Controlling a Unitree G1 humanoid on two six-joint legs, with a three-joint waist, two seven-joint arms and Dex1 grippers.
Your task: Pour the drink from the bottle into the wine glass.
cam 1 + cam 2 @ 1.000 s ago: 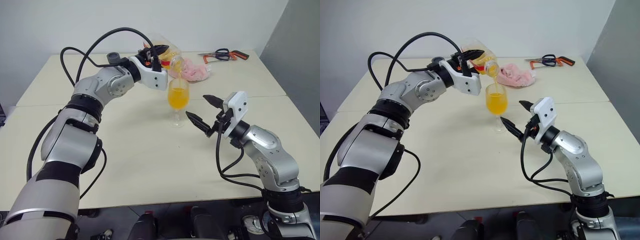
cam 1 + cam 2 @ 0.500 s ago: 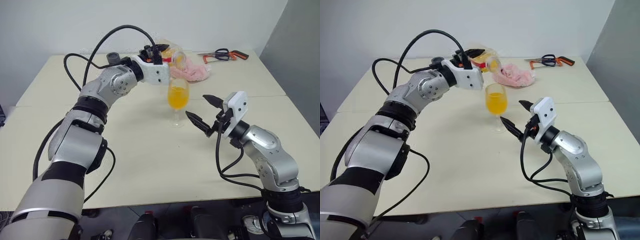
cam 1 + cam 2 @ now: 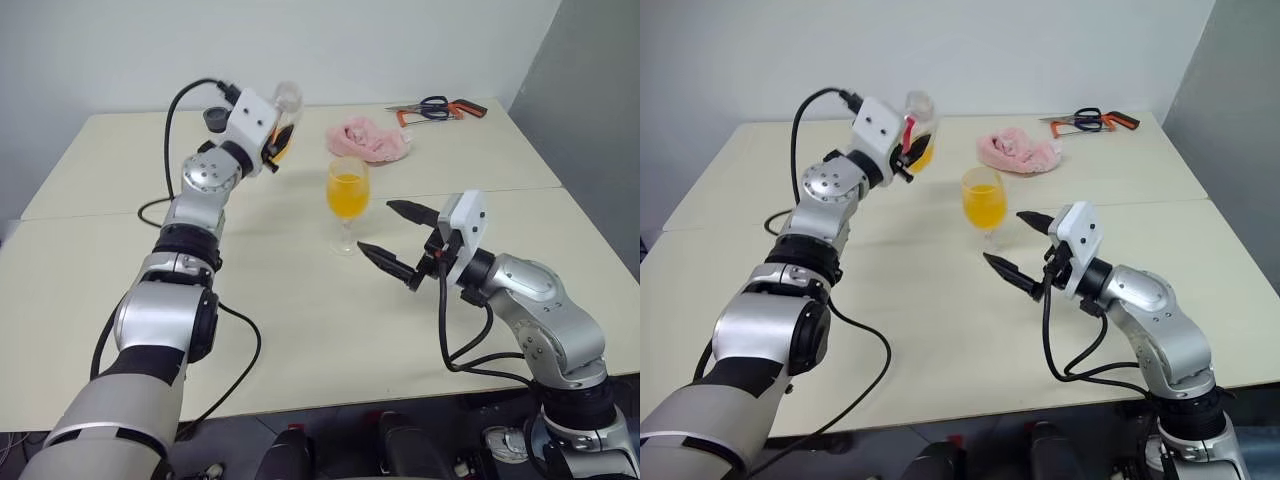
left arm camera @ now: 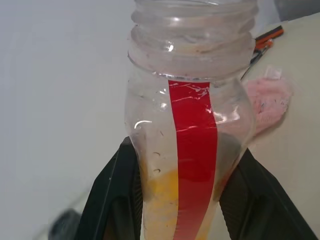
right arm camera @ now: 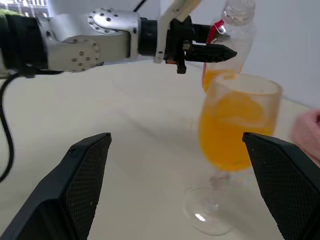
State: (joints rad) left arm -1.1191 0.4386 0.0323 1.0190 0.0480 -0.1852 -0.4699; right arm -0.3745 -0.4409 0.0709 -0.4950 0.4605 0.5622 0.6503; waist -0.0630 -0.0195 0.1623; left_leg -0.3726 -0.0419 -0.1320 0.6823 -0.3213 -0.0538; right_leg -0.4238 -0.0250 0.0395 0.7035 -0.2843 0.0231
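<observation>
Near the middle of the desk [image 3: 300, 330], a bit toward the far edge, stands the wine glass [image 3: 346, 205]. Its bowl is mostly full of the drink [image 3: 346, 196], which is orange. It stands straight up on its round foot.

Up above the desk, toward the far left corner, the left claw [image 3: 902, 152] is clenched around the bottle [image 3: 919, 128]. The bottle is upright, with its open mouth at the top and no cap on it. A little orange drink sits at the bottom of it. A red strip runs down its side. One black finger [image 4: 116, 195] presses on each side of the lower part. The bottle is well apart from the glass.

Just beside the glass, on the side nearer the right edge, the right claw [image 3: 395, 240] is wide open and grasps nothing. It does not touch the glass.

By the far edge lie a pink cloth [image 3: 368, 140] and some tools [image 3: 440, 107], maybe scissors, but they are too small to be sure.

I think the glass is easy to break and easy to tip, because the stem is thin and the top is heavy now. It is best held low on the bowl or by the stem, softly. The bottle looks light and thin, so a hard squeeze could dent it.
</observation>
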